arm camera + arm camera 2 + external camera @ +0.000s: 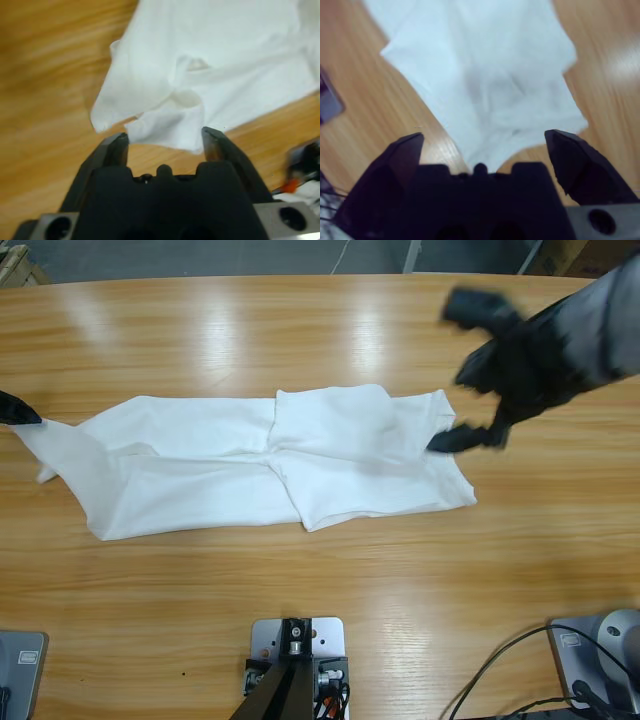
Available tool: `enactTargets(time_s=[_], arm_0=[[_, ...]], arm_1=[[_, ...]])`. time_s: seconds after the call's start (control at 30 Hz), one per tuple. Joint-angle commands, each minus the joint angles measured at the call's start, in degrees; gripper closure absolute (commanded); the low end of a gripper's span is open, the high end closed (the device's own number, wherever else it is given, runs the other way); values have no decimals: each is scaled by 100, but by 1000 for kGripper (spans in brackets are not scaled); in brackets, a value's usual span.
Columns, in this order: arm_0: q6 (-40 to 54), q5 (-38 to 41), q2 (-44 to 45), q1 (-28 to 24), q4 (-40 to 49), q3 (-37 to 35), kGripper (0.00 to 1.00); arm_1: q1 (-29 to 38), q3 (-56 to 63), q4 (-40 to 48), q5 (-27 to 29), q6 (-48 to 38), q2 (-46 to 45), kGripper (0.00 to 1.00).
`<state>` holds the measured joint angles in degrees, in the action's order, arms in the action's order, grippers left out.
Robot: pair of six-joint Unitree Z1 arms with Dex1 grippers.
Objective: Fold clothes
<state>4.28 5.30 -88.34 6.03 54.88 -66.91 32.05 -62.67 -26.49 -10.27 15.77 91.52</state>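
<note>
The clothes are one white T-shirt (200, 475), folded into a long band across the table's middle, with both ends doubled in. My right gripper (462, 372) hovers open over the shirt's right end, one jaw near the cloth's edge. In the right wrist view the shirt (490, 75) lies below and ahead of the widely spread right gripper (482, 142). Only a black tip of my left gripper (15, 408) shows at the left edge, by the shirt's left corner. In the left wrist view the left gripper (165, 140) stands open, with a rumpled shirt corner (170, 125) just ahead of its tips.
The wooden table (330, 330) runs wide around the shirt, with bare wood behind and in front of it. Cables (500, 670) trail at the near right corner. Boxes (20, 265) stand beyond the far left edge.
</note>
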Motion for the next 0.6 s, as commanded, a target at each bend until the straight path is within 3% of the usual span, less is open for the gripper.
enactTargets(time_s=[0.03, 0.23, 0.6], arm_0=[[1672, -291, 15, 857, -271, -236, 35], [1932, -178, -941, 1995, -329, -575, 41], [2092, -546, -2342, 2425, -714, -725, 36]], arm_1=[[158, -224, 171, 232, 1276, 923, 1000], [156, -562, 171, 201, 1329, 1336, 1000], [153, -535, 646, -12, 1390, 2171, 1000]])
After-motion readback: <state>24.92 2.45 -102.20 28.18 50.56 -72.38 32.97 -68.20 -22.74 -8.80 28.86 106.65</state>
